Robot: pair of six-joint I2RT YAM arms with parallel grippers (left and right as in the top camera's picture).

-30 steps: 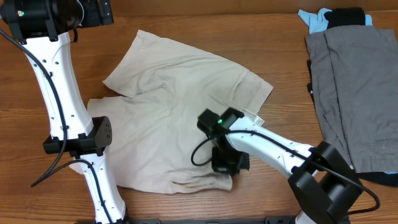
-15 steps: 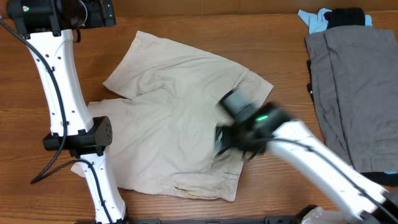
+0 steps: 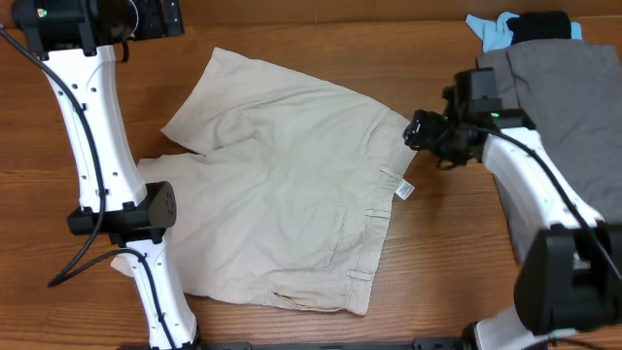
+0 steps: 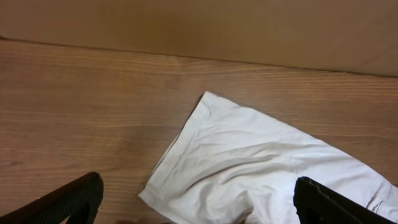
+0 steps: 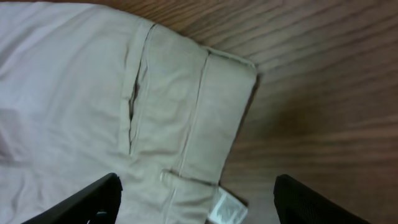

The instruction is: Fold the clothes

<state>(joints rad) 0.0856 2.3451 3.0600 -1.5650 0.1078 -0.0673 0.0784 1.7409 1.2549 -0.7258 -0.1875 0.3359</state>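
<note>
Beige shorts point(image 3: 282, 185) lie spread flat on the table point(image 3: 292, 29), no fold yet made. The right gripper point(image 5: 199, 199), fingers wide apart, hovers at the waistband corner near the label point(image 5: 225, 211), its height hard to judge. The left gripper point(image 4: 202, 202), equally spread, hangs over a leg hem. The next move calls for lowering and pinching an edge.

Left of the clothes point(image 3: 282, 194) we see the left arm point(image 3: 92, 126): white tubular links dotted with small dark screw holes, black joint housings, a loose black cable and a green light on its top block. Right of the clothes, the right arm point(image 3: 530, 180) is likewise white with black joints, a green light and a black cable. The left fingers point(image 4: 71, 200) and right fingers point(image 5: 84, 200) are matte black wedges.
</note>
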